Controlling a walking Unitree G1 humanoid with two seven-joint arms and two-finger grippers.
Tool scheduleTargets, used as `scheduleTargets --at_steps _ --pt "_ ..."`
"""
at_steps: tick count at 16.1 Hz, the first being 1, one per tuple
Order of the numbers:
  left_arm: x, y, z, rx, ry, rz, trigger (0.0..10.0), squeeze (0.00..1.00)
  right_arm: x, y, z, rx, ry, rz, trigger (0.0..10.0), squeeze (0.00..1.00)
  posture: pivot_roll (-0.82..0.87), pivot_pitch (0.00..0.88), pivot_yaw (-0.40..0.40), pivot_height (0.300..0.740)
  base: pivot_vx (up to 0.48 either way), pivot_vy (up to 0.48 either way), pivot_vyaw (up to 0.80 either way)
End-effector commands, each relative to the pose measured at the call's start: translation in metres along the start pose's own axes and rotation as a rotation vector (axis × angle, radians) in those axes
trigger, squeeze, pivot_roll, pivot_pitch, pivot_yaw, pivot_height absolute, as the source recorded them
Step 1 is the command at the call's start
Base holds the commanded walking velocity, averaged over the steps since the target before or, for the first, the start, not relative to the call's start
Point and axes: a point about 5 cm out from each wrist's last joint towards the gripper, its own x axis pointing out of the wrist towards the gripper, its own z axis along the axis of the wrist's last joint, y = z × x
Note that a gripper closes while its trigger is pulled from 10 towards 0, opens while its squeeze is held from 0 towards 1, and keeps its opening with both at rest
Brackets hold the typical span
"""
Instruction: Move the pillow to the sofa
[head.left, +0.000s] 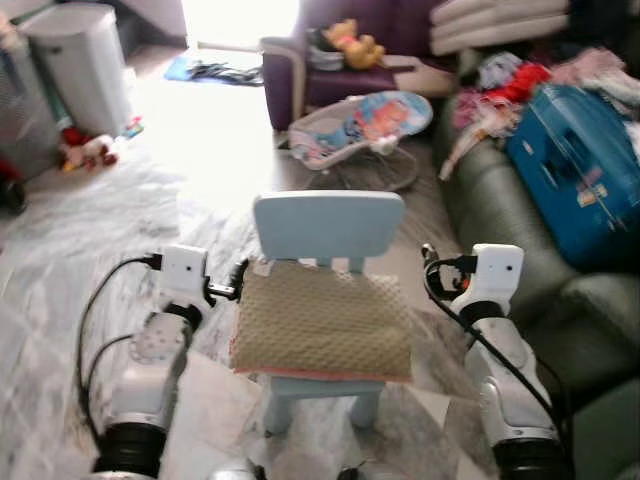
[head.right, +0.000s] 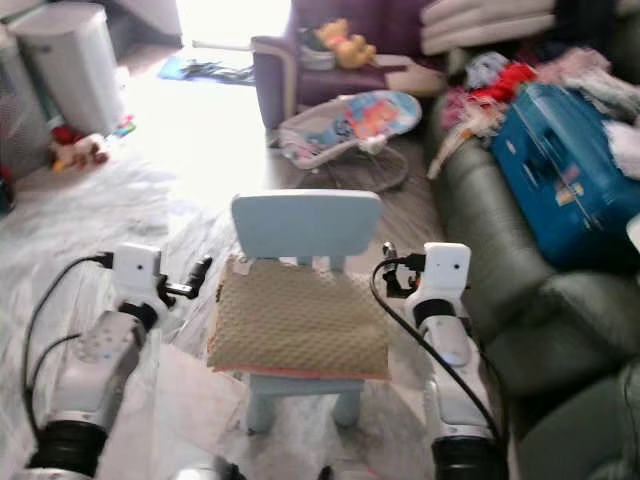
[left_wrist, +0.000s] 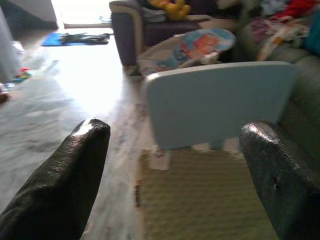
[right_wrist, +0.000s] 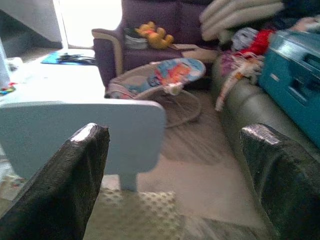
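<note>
A tan, dotted pillow (head.left: 320, 322) lies flat on the seat of a small light-blue child's chair (head.left: 328, 225) right in front of me. My left gripper (head.left: 237, 282) hovers at the pillow's left edge, open, and its black fingers (left_wrist: 65, 185) frame the chair back and the pillow's corner (left_wrist: 200, 200). At the pillow's right edge my right gripper (head.left: 428, 262) is also open, with nothing between its fingers (right_wrist: 280, 175). The dark green sofa (head.left: 500, 215) runs along the right side, close to the chair.
A blue suitcase (head.left: 575, 160) and heaped clothes (head.left: 510, 85) cover much of the sofa. A baby bouncer (head.left: 360, 125) stands behind the chair, and a purple armchair (head.left: 330, 75) with a yellow plush toy is farther back. A white bin (head.left: 80, 65) is far left. Grey-veined white marble tile covers the floor (head.left: 80, 230).
</note>
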Motion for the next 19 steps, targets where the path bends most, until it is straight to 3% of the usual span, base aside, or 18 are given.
scheduleTargets --at_steps 1,15,19 --pt "0.0021 -0.0052 0.0039 0.011 -0.011 -0.017 10.0 0.0 0.0008 -0.0054 0.0024 -0.004 -0.006 -0.017 10.0 0.0 -0.01 0.0 -0.047 0.74 0.0 0.0 0.0" --pt "0.0014 -0.0046 0.0033 0.008 -0.022 -0.017 10.0 0.0 0.0023 -0.0063 0.0035 -0.011 -0.008 -0.012 10.0 0.0 -0.01 0.0 -0.053 0.74 0.0 0.0 -0.1" --pt "0.0012 -0.005 0.0032 0.008 -0.023 -0.022 10.0 0.0 0.0027 -0.0059 0.0036 -0.013 -0.006 -0.01 10.0 0.0 -0.01 0.0 -0.053 0.74 0.278 0.0 0.0"
